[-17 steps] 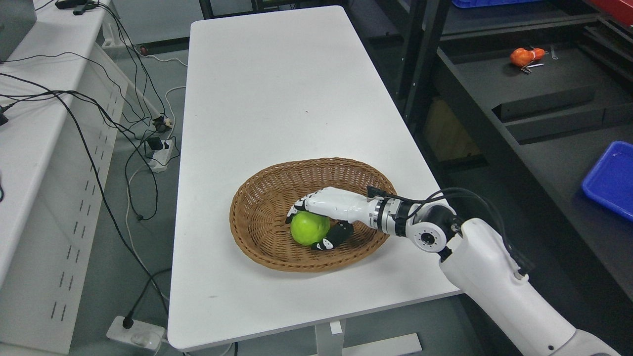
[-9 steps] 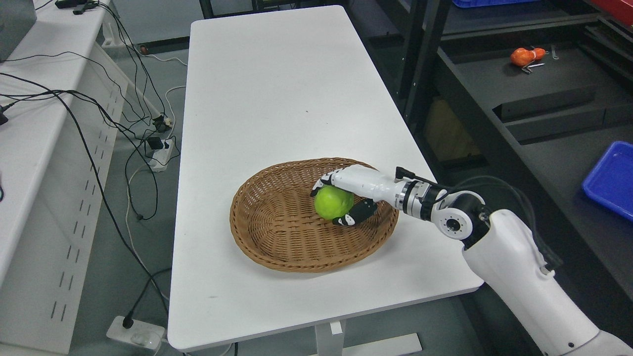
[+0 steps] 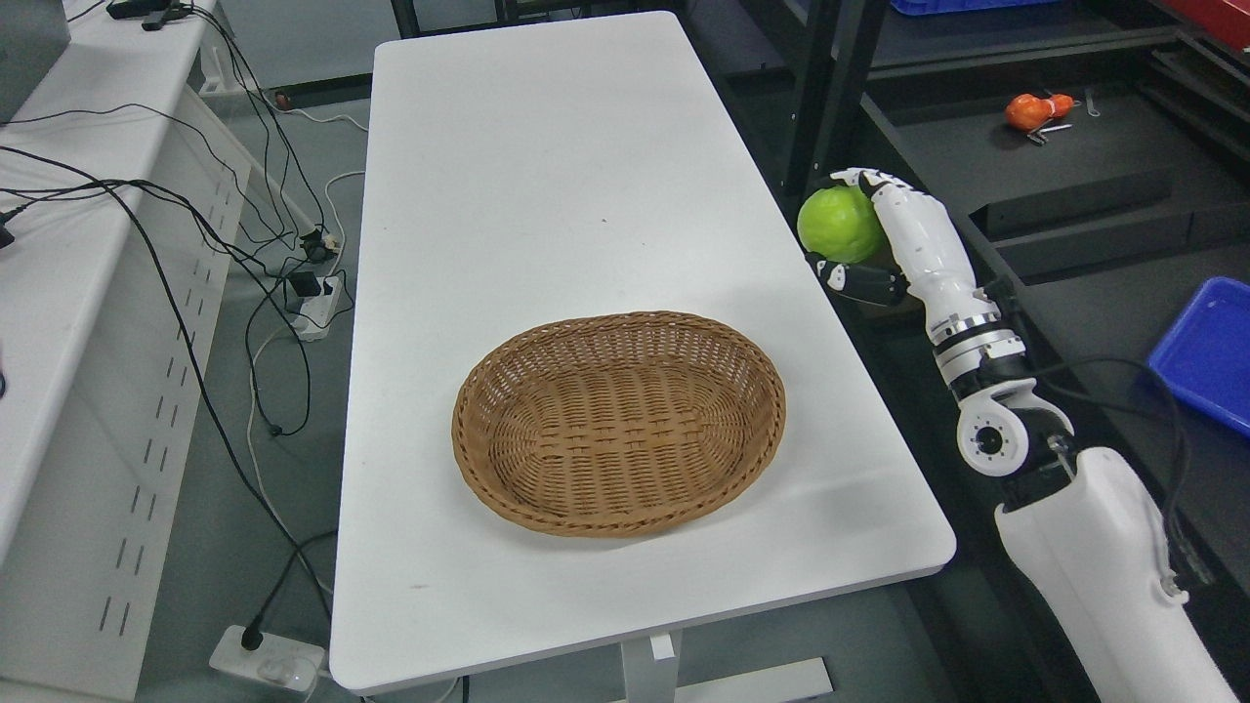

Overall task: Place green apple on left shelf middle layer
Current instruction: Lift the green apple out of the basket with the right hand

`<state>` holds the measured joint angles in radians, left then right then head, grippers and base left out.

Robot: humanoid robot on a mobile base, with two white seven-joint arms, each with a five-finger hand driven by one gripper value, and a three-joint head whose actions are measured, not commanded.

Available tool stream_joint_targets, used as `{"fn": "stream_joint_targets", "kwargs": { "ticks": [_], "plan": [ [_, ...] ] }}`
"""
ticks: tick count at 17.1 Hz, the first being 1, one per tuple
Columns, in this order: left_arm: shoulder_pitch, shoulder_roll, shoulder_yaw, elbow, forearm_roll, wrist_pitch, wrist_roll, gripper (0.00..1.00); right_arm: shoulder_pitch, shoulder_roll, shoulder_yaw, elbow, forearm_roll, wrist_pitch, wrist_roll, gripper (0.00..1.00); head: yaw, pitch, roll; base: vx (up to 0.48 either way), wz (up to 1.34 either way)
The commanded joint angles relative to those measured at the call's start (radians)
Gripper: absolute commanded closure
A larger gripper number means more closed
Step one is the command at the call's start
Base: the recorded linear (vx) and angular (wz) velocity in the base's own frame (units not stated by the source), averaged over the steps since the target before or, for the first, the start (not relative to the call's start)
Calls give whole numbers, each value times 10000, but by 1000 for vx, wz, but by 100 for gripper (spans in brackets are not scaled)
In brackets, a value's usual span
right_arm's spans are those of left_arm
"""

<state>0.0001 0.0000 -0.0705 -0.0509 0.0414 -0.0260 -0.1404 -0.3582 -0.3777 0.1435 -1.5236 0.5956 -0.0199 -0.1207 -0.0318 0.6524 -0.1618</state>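
right hand [image 3: 884,239] grips a round, bright green apple [image 3: 840,225].

A woven wicker weave, brown and rough in texture, is seen in the basket [image 3: 619,508], which is set on a smooth, matt white table [image 3: 547,176]. A matt, slightly dimpled green skin is shown by the apple [image 3: 838,225], while smooth glossy white plastic with black finger pads and a metal wrist ring is seen on the right hand [image 3: 903,239]. The shelf [image 3: 1074,186] is finished in dark matt metal, and a glossy blue plastic is seen in the tray [image 3: 1206,351].
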Motion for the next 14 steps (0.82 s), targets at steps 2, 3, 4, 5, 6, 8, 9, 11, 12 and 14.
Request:
{"fn": "stream_joint_targets", "kwargs": {
  "ticks": [2, 3, 4, 5, 6, 8, 9, 11, 12, 14],
  "plan": [
    [-123, 175, 0, 3, 0, -1, 8, 0, 1448, 846, -2310, -1222, -35, 107, -144, 100, 0, 0, 0, 0, 0],
    [-123, 175, 0, 3, 0, -1, 8, 0, 1602, 969, -2294, -1345, -50, 92, -82, 100, 0, 0, 0, 0, 0],
    [-123, 175, 0, 3, 0, -1, 8, 0, 1725, 1046, -2294, -1437, -51, 92, -51, 100, 0, 0, 0, 0, 0],
    [-123, 175, 0, 3, 0, -1, 8, 0, 1848, 1107, -2294, -1514, -51, 92, 41, 100, 0, 0, 0, 0, 0],
    [-123, 175, 0, 3, 0, -1, 8, 0, 1986, 1108, -2309, -1606, -51, 77, 102, 100, 0, 0, 0, 0, 0],
    [-123, 175, 0, 3, 0, -1, 8, 0, 2216, 1169, -2294, -1744, -51, 31, 103, 100, 0, 0, 0, -19, 0],
    [-123, 175, 0, 3, 0, -1, 8, 0, 2293, 1200, -2294, -1760, -51, -91, 103, 100, 0, 0, 0, -100, -22],
    [-123, 175, 0, 3, 0, -1, 8, 0, 2462, 1261, -2279, -1821, -51, -215, 103, 100, 0, 0, 0, -130, -12],
    [-123, 175, 0, 3, 0, -1, 8, 0, 2523, 1292, -2263, -1822, -51, -215, 103, 100, 0, 0, 0, -160, -2],
    [-123, 175, 0, 2, 0, -1, 8, 0, 2692, 1307, -2217, -1822, -66, -352, 118, 100, 0, 0, 0, -238, 2]
  ]
}}
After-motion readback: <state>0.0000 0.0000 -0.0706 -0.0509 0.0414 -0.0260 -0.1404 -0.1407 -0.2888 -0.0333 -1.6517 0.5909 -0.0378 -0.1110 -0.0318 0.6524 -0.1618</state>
